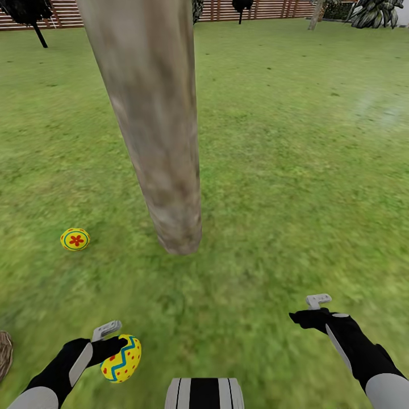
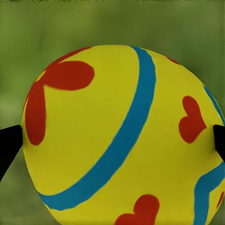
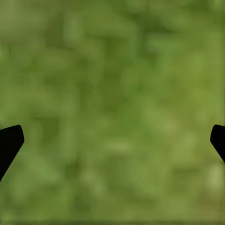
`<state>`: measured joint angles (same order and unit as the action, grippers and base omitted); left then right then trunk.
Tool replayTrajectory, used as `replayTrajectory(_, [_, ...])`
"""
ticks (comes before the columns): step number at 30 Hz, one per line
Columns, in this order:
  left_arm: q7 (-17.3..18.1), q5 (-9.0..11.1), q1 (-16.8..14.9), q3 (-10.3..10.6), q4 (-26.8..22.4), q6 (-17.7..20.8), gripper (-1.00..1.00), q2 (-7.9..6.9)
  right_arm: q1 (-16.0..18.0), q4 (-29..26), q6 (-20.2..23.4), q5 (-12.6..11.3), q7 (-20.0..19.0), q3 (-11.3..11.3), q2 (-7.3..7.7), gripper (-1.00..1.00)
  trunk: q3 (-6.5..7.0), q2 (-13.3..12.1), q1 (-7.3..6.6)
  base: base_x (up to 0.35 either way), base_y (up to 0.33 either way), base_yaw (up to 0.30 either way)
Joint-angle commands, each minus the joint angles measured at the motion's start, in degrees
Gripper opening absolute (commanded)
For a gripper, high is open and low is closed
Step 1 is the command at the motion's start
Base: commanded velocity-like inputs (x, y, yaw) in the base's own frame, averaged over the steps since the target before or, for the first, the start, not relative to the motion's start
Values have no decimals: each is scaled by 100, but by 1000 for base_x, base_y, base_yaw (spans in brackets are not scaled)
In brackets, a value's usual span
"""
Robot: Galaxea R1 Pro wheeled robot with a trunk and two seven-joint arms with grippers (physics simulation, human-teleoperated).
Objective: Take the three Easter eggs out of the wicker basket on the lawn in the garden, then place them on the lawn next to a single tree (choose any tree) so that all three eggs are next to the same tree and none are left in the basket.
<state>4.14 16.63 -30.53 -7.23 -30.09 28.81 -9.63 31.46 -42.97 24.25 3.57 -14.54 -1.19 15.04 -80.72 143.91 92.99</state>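
A thick grey-brown tree (image 1: 162, 147) trunk rises from the lawn (image 1: 295, 170) in the middle of the head view. One yellow Easter egg (image 1: 75, 239) with a red flower mark lies on the grass to the trunk's left. My left gripper (image 1: 113, 339) is shut on a second Easter egg (image 1: 121, 358), yellow with blue zigzag bands and red dots, held low near the bottom left. In the left wrist view this egg (image 2: 122, 140) sits between the black fingertips (image 2: 9, 147). A sliver of the wicker basket (image 1: 4, 353) shows at the left edge. My right gripper (image 1: 309, 308) hangs open over bare grass.
A brown slatted fence (image 1: 250, 9) runs along the far edge of the garden, with dark narrow trees (image 1: 31, 14) and a leafy plant (image 1: 375, 13) in front of it. Open grass stretches to the right of the trunk. My trunk's striped top (image 1: 204, 393) shows at the bottom centre.
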Motion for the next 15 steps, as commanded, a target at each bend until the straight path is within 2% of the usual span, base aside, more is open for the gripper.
replayTrajectory(1, [24,1,3,-24,204,30,100,5,1,-9,27,38,-39,-13,-1,100,-4,1,0,0,0,0])
replayTrajectory(6, [17,-30,3,-15,228,-7,100,114,1,-2,27,38,-37,-7,-1,100,62,-3,-7,0,0,0])
replayTrajectory(15, [15,-37,3,-15,231,-7,100,111,1,-1,27,40,-35,-4,-23,100,239,-14,-28,0,0,0])
